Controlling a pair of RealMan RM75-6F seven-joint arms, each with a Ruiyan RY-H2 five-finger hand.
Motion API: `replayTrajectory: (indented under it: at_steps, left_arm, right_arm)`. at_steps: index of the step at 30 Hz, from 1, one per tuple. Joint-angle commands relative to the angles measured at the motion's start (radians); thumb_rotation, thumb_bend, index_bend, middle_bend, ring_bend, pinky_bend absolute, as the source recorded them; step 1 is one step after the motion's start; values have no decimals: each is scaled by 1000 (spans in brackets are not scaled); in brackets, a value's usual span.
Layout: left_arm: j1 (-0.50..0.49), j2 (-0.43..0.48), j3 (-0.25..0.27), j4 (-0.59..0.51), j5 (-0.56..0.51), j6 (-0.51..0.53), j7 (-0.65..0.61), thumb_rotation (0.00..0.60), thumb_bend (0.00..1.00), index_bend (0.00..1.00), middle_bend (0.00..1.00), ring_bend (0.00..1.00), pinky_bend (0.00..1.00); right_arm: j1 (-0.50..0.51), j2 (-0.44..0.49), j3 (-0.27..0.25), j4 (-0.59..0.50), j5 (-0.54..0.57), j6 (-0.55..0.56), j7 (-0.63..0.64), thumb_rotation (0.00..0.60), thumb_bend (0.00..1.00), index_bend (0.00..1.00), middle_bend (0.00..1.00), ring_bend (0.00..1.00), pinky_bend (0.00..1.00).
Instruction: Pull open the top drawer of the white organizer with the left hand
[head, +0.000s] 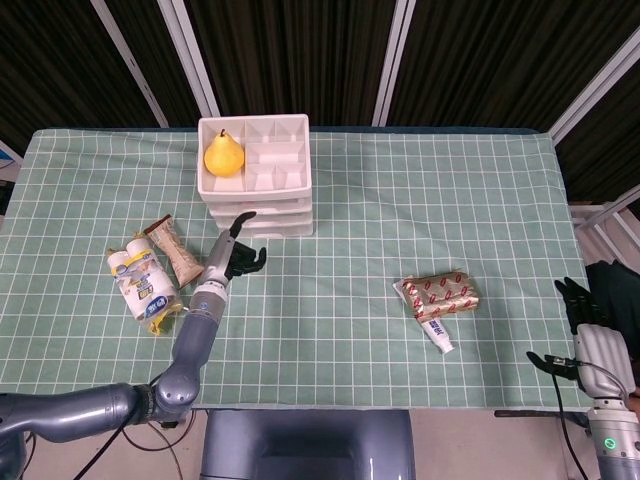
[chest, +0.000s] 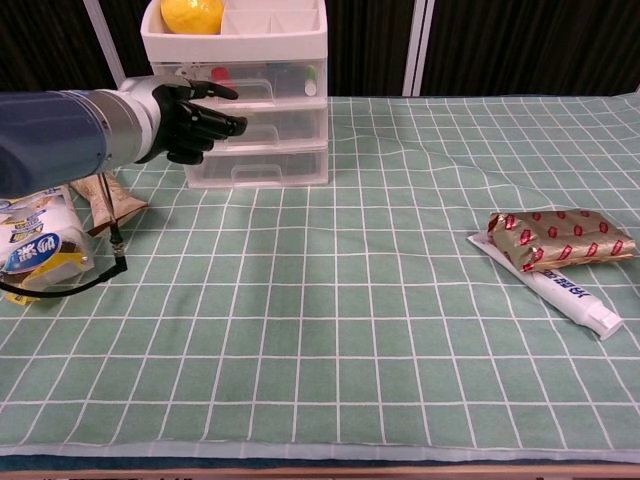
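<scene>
A pear (head: 223, 154) sits on the organizer (head: 256, 190); left hand (head: 232, 262) apparently just before it.

Top drawer (chest: 262, 82) contents — partly behind left hand (chest: 195, 120)

organizer (head: 256, 180): white, drawers clear
pear (head: 223, 153): yellow
tablecloth (head: 340, 300): pale green, white grid
left hand (chest: 195, 118): black fingers, grey wrist
wrapped bar (head: 440, 293): gold, red marks
tube (chest: 565, 290): white, blue lettering

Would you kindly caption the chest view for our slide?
Left robot hand reaching toward the white organizer, its top drawer not yet pulled open.
</scene>
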Motion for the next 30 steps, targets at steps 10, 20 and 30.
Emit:
replayTrajectory:
  at_steps: [10,20,30]
  left_arm:
    - [-20,-78,-27,102,47,-65,-143,600,473,145,1000,1000,1000]
    - [-26,-103,-31,140,88,-72,-192,600,473,149,1000,1000,1000]
    - [-39,-115,-44,174,82,-73,-201,600,473,148,1000,1000,1000]
  right_arm:
    - [2,3,1,-4,8,-8,6,600,89,0,0,0,229]
    - [2,5,3,-8,14,-13,10,600,88,0,0,0,229]
    - [2,8,5,-12,20,-16,18,600,88,0,0,0,229]
